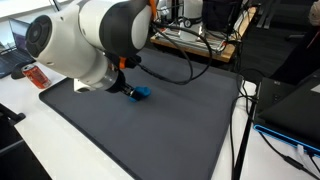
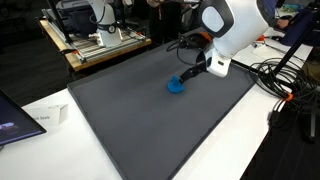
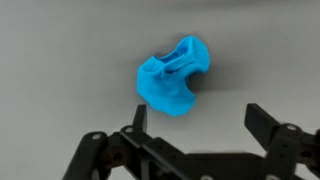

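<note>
A small crumpled blue object [image 3: 174, 80], soft-looking like cloth or putty, lies on the dark grey mat [image 3: 60, 60]. It also shows in both exterior views [image 1: 141, 93] [image 2: 176, 85]. My gripper [image 3: 196, 118] is open and empty, hovering just above the mat, with the blue object just beyond its fingertips and nearer the left finger. In an exterior view the gripper [image 2: 191, 72] sits right beside the blue object; in the other exterior view the gripper also shows beside the blue object.
The grey mat [image 1: 160, 125] covers a white table. A wooden board with cables and equipment [image 2: 100, 40] stands at the far edge. Black cables [image 2: 285, 80] trail beside the mat. A laptop [image 1: 295, 110] and an orange item [image 1: 36, 76] lie near the mat's edges.
</note>
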{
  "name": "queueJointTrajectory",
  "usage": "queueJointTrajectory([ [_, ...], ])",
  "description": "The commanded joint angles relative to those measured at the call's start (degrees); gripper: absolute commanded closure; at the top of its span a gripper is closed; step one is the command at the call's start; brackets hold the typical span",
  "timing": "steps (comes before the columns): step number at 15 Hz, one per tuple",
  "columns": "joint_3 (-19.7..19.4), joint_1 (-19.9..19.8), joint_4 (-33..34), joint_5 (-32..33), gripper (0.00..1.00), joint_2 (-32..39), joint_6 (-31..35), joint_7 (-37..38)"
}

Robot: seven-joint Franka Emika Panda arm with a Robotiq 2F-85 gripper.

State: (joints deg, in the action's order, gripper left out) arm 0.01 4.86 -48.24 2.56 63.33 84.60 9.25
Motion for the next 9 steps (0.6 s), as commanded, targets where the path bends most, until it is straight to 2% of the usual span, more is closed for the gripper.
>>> queueJointTrajectory([
  [1,2.65,-4.18,4.22,-4.27,0.0,2.59,-0.37,-4.48],
  [4,4.18,-7.15,3.97,-6.82,0.0,2.85,1.7,-7.32],
  [9,6.6,-11.31,-0.04,-9.22,0.0,0.85,10.14,-15.29],
])
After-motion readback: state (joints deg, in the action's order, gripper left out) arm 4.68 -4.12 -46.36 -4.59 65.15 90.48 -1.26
